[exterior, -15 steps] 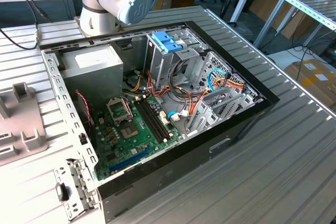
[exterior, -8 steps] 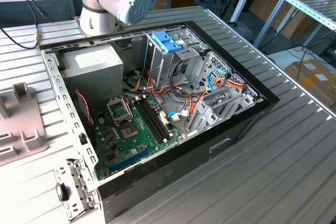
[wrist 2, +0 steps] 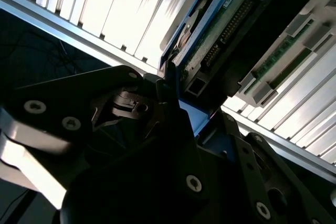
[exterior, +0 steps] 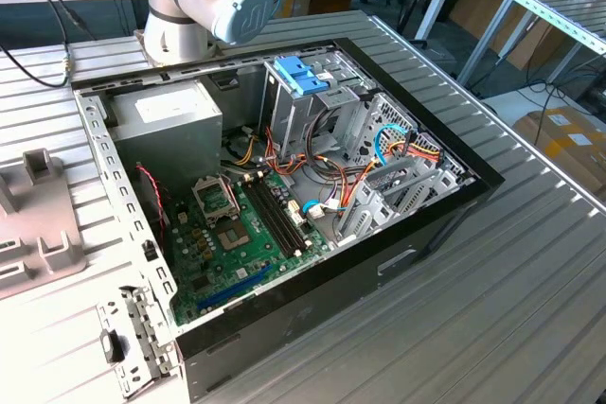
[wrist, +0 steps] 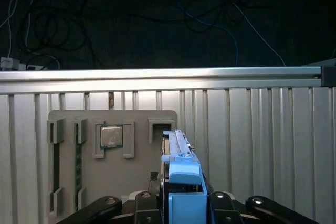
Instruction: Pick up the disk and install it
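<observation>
We are logging gripper [wrist: 182,205] pinching disk [wrist: 184,174] by blue rails, lower centre of first wrist view, disk standing on edge before grey parts tray [wrist: 139,174]. We are judging pickup done; install remaining, disk not yet reaching open computer case [exterior: 417,234], centre of exterior view.

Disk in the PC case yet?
Out: in the first wrist view the gripper holds the disk by the grey tray.

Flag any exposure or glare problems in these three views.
Exterior view: uneven light, table at lower left washed out, computer case sharp throughout. Second wrist view: table slats blown out white, hand almost a black silhouette, disk underside dim. First wrist view: room beyond the table rail near black, rail slightly glary, disk's blue end well exposed.
</observation>
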